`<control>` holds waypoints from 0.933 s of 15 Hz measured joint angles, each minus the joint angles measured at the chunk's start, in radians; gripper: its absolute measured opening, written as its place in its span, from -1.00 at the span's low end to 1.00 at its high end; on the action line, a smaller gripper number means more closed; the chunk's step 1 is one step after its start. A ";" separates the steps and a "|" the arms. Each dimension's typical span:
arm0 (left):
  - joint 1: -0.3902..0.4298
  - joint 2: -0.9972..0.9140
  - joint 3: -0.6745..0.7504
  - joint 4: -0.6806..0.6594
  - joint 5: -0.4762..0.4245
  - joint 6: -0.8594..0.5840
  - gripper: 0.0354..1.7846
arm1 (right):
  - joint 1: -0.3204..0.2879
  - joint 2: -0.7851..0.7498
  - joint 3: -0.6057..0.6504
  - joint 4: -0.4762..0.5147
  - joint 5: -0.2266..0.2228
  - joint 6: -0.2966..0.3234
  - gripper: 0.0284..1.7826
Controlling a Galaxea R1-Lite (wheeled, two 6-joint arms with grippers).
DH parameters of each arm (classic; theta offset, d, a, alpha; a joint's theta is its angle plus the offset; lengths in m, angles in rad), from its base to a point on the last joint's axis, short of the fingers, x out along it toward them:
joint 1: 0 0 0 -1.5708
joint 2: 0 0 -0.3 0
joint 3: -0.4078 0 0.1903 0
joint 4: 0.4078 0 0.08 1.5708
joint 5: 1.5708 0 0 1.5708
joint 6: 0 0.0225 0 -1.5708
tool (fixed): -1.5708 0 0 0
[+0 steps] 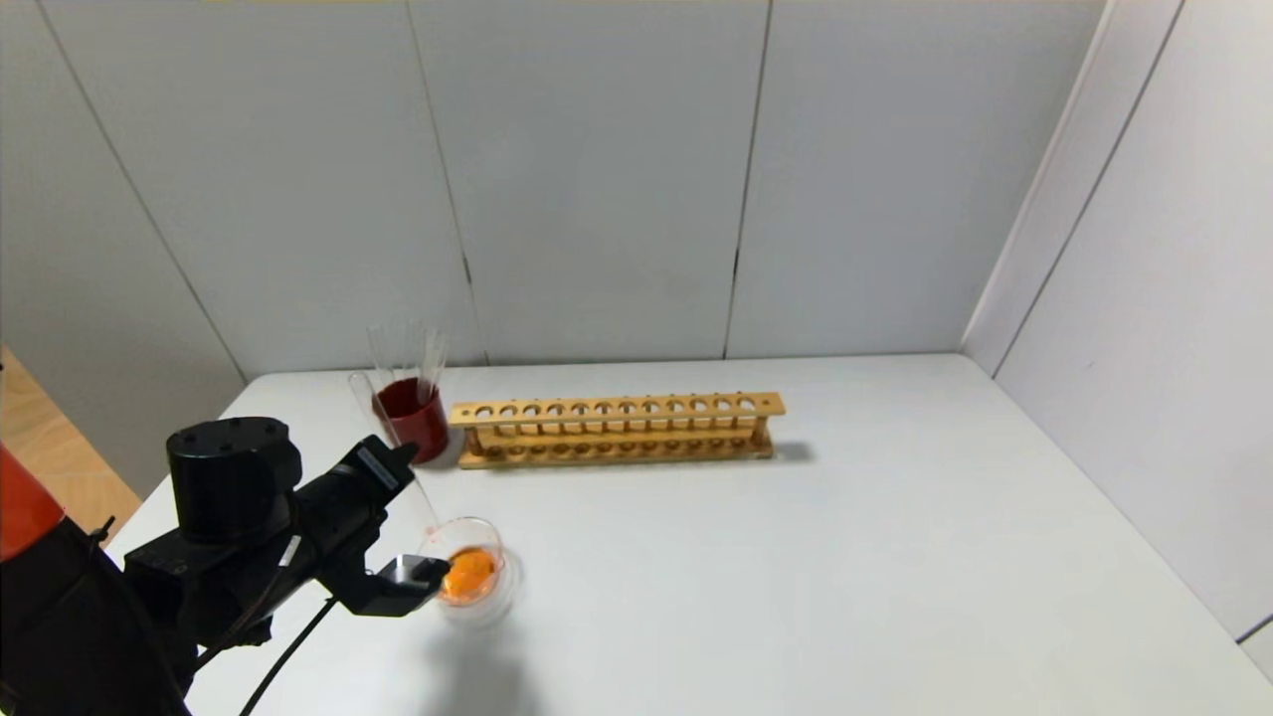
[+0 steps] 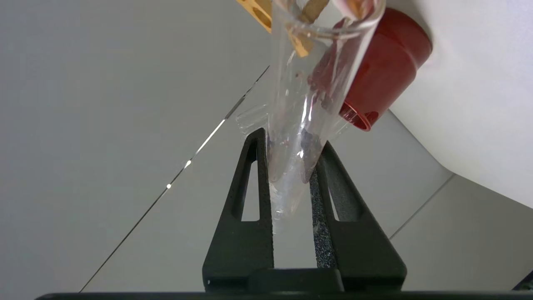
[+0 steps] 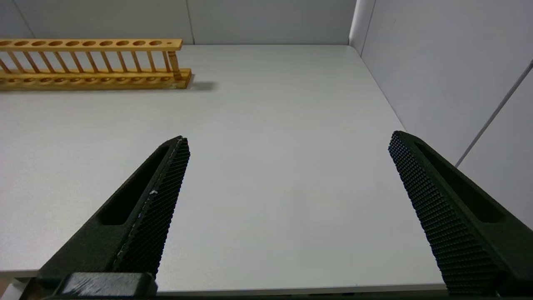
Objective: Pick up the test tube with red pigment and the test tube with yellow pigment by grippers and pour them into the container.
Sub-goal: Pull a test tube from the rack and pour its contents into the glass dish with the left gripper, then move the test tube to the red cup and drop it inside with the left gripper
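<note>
My left gripper (image 1: 410, 525) is shut on the middle of a clear test tube (image 1: 393, 447), just left of the container (image 1: 475, 575). The container is a small clear glass dish that holds orange liquid. The tube slants up and back, with its open mouth down at the glass dish. In the left wrist view the tube (image 2: 306, 91) sits between the fingers of the left gripper (image 2: 290, 137) with no liquid visible. No tube with red or yellow liquid shows. My right gripper (image 3: 287, 139) is open and empty over bare table.
The dark red cup holds a few colourless tubes (image 1: 430, 350) at the back left and also shows in the left wrist view (image 2: 385, 62). A long wooden tube rack (image 1: 615, 428) stands empty beside it and shows in the right wrist view (image 3: 91, 62). Grey walls close the back and right.
</note>
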 joint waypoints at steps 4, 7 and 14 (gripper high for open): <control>0.000 -0.012 0.008 0.007 0.014 -0.019 -0.68 | 0.000 0.000 0.000 0.000 0.000 0.000 0.96; 0.000 -0.015 0.011 0.020 0.092 -0.193 -0.68 | 0.000 0.000 0.000 0.000 0.000 0.000 0.96; 0.030 -0.008 -0.162 0.048 0.272 -0.841 -0.68 | 0.000 0.000 0.000 0.000 0.000 0.000 0.96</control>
